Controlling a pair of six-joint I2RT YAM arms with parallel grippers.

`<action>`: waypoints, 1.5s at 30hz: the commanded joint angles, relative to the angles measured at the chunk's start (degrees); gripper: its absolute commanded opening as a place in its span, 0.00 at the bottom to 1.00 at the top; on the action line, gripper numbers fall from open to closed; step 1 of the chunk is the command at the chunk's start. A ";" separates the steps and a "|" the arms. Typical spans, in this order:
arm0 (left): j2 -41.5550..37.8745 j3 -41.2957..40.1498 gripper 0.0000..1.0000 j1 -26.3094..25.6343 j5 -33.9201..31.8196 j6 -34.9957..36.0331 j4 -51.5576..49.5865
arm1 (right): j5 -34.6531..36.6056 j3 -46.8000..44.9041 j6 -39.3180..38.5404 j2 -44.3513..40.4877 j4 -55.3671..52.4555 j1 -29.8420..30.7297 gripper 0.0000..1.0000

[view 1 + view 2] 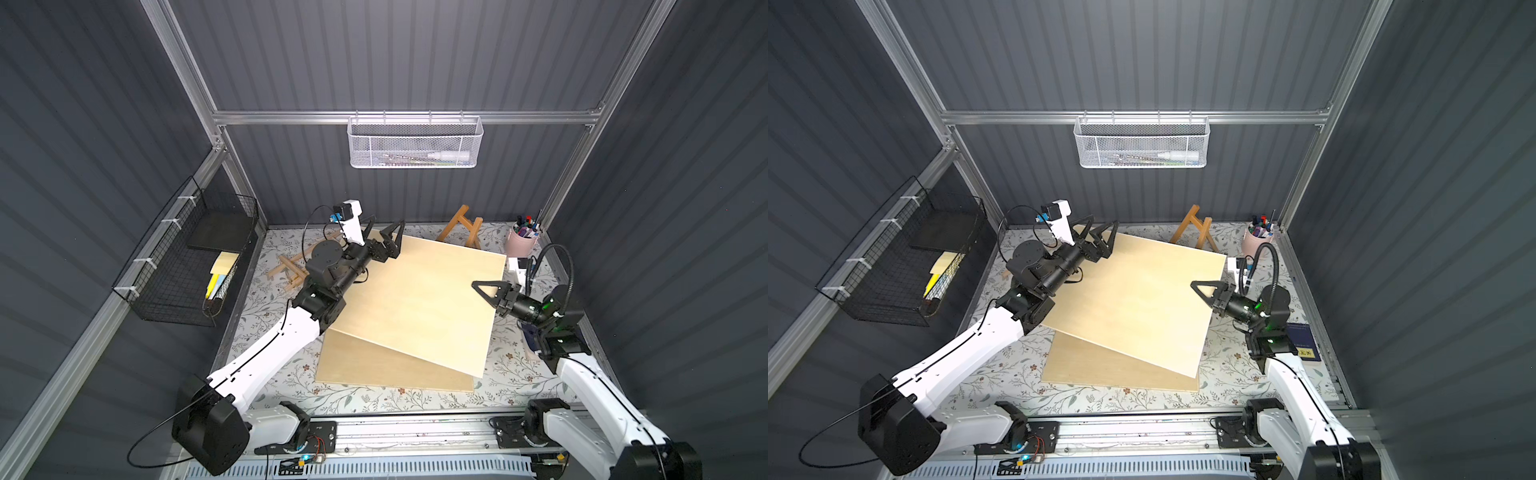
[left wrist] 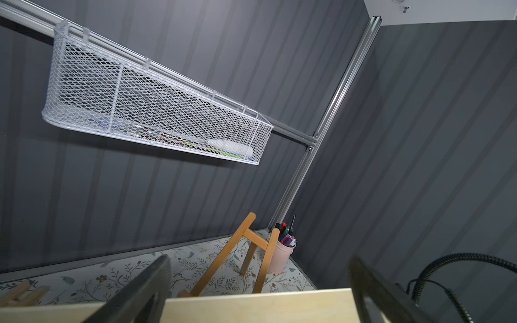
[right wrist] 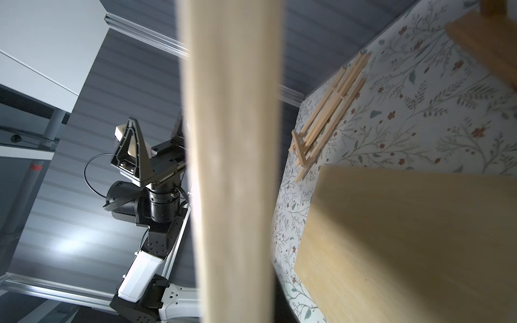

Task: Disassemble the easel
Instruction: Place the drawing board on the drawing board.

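two pale boards fill the middle of the bench (image 1: 266, 332). the lower board (image 1: 374, 374) lies flat, and the upper board (image 1: 419, 299) is tipped above it, near edge low over the lower one and far side raised.

my right pincer (image 1: 478, 286) is clamped together on the upper board's 3 o'clock edge, and its wrist view shows the panel edge-on, running straight through the grip. that one-sided hold is, i judge, why the board hangs skewed.

my left pincer (image 1: 384, 229) sits at the board's 11 o'clock corner with its jaws apart. the board's edge is beneath them, not pinched, so i read it as a second grip not yet taken.

the standing easel (image 1: 459, 226) is at 1 o'clock on the bench, upright on its legs and bare of any board, near the pink cup (image 1: 521, 243) of pens. a pale folded easel (image 1: 291, 266) lies flat at 10 o'clock.

i reckon the panel must be laid down before the standing frame itself can be taken apart.
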 commanded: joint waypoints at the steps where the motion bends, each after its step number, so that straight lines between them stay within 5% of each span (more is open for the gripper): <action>1: -0.84 1.95 0.99 -0.12 -1.07 1.37 -0.37 | -1.86 0.63 8.66 2.26 19.39 1.51 0.00; 6: -0.57 2.04 0.99 -0.15 -1.28 1.40 -0.54 | -3.08 -2.06 11.22 8.81 25.51 3.34 0.00; 18: 0.21 2.05 0.99 -0.13 -1.63 1.31 -0.80 | -6.61 -6.98 2.18 13.87 18.07 4.54 0.00; 29: 1.61 1.72 0.99 -0.09 -1.32 0.96 -0.68 | -7.02 -9.79 2.17 27.71 29.33 5.27 0.00; 36: 2.33 1.70 0.99 -0.13 -2.02 0.88 -0.85 | -7.51 -8.28 -1.69 34.30 23.97 6.54 0.00; 45: 2.24 1.35 0.99 -0.17 -2.91 0.74 -0.81 | -3.89 -6.50 -13.72 31.09 6.27 6.56 0.00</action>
